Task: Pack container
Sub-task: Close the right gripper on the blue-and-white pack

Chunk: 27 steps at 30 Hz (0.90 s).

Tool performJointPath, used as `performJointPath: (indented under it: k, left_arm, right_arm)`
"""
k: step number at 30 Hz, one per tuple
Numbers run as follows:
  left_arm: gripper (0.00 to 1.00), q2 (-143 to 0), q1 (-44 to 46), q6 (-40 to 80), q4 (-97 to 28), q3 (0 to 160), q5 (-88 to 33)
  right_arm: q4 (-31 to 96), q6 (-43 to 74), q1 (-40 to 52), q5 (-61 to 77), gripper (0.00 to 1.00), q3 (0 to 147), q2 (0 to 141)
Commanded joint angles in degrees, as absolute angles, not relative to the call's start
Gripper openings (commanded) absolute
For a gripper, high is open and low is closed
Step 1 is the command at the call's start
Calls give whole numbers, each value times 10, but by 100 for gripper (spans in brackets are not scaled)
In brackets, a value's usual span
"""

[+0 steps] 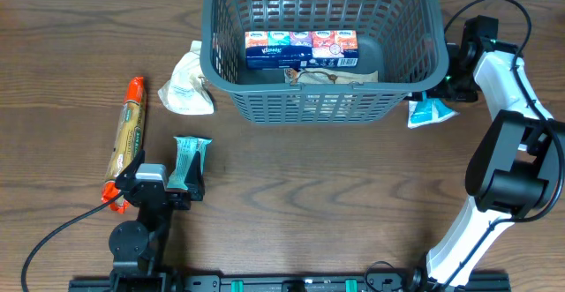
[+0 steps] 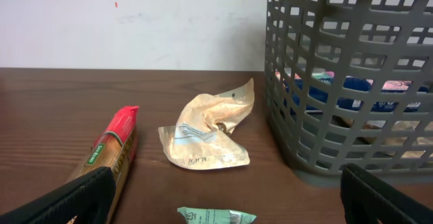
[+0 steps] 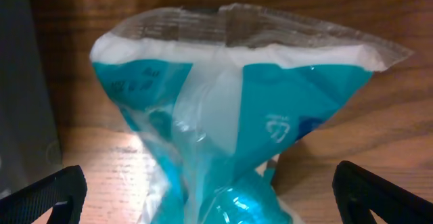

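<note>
Step in hand, by the look of it: picking up the teal pouch (image 3: 223, 116) with the right gripper (image 3: 210, 176). Jaws at full spread there, holding nothing, with the pouch flat on the table squarely between them and its crimped clear seal at the far end. Close beside the jaw on the left of the wrist view, the dark wall of the basket (image 1: 322, 107); touching the pouch or only near it, cannot tell. Descend straight down to straddle the pinched waist of the pouch, not the puffy end or the thin seal. Close slowly, guarding against likely slipping and crumpling of the slick film. Steer the basket-side jaw clear of the slotted wall on the way down, then lift well above the rim before swinging across. Release low over bare basket floor beside the tissue pack (image 1: 302, 48), not on top of it. Left gripper (image 2: 226, 190): likewise wide open and empty, well above the table. Just below the gap between its jaws, a green bar (image 2: 216, 216); farther ahead, a crumpled beige packet (image 2: 206, 132); beside the left jaw, a long red-tipped pack of spaghetti; ahead of the right jaw, the basket wall. Best to leave that arm parked during the right-hand lift, avoiding any crossing above the basket.
</note>
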<state>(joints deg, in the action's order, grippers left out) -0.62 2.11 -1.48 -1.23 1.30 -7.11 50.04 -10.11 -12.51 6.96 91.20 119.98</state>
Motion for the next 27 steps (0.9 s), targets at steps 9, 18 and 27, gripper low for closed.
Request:
performJointPath:
  k: [9,18,27]
  left_arm:
    - [99,-2,23,-12,-32,2,-86]
    - [99,-2,23,-12,-32,2,-85]
    - [99,-2,23,-12,-32,2,-86]
  right_arm:
    - [484,-58,-120,53,99,910,1220]
    - [479,-58,-120,45,99,910,1227]
    - [486,-56,-120,44,99,909,1256]
